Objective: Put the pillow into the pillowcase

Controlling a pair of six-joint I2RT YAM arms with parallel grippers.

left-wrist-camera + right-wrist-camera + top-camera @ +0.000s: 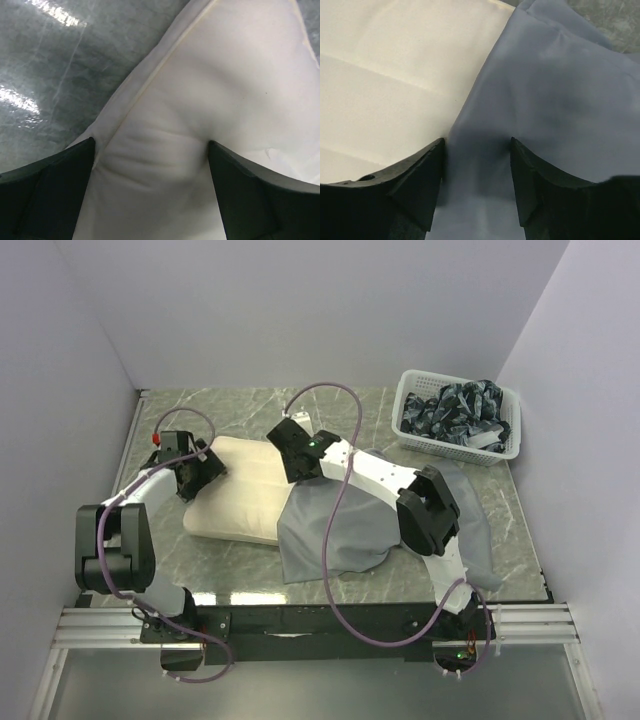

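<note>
The cream pillow [238,498] lies across the left middle of the table, and its right part is covered by the grey pillowcase [335,530]. My left gripper [203,470] is open wide at the pillow's far left corner. In the left wrist view the left gripper [150,150] has its fingers on either side of the creased pillow [210,75] corner. My right gripper [300,466] rests at the pillowcase's left edge. In the right wrist view the right gripper [477,145] has its jaws apart on the grey pillowcase [560,90], beside the bare pillow [395,75].
A white basket [505,445] holding dark patterned cloth stands at the far right corner. White walls close in the left, back and right sides of the marbled table [240,410]. The right arm's purple cable loops over the pillowcase.
</note>
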